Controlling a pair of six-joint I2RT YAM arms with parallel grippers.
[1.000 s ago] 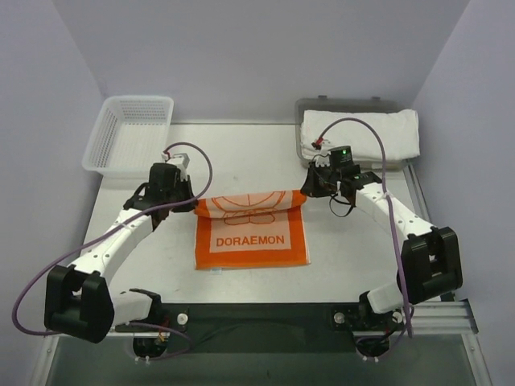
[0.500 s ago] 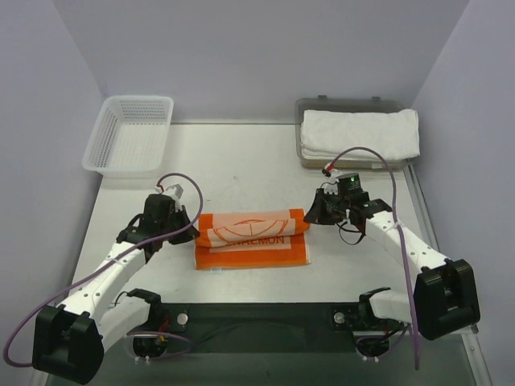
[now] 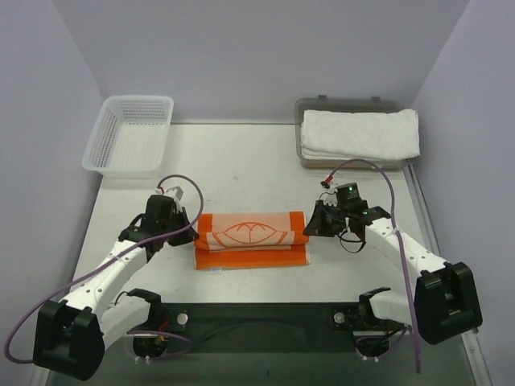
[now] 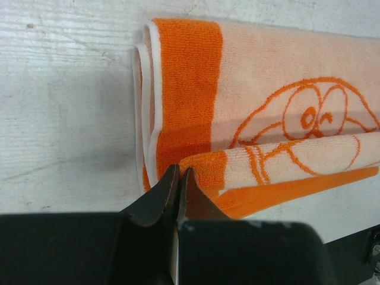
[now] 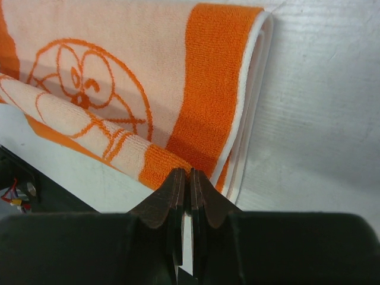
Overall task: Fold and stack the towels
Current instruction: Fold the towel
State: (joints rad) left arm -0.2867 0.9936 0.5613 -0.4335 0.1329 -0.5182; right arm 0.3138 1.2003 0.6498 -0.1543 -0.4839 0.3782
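The orange-and-white cat-face towel [image 3: 251, 237] lies folded across the table's middle front. My left gripper [image 3: 191, 232] is shut on its left corner, where the folded-over top layer ends; in the left wrist view the gripper [image 4: 180, 173] pinches the orange edge of the towel [image 4: 267, 101]. My right gripper [image 3: 310, 224] is shut on the right corner; in the right wrist view it [image 5: 188, 174] pinches the orange band of the towel [image 5: 148, 65]. Plain white towels [image 3: 360, 133] lie folded at the back right.
A white mesh basket [image 3: 129, 135] stands at the back left. A grey tray [image 3: 348, 107] holds the white towels at the back right. The arm bases and a black rail [image 3: 265, 318] run along the near edge.
Both grippers have drawn the towel's far edge toward me, folding it over the DORAEMON lettering, which is now covered. Both arms have moved nearer the front.
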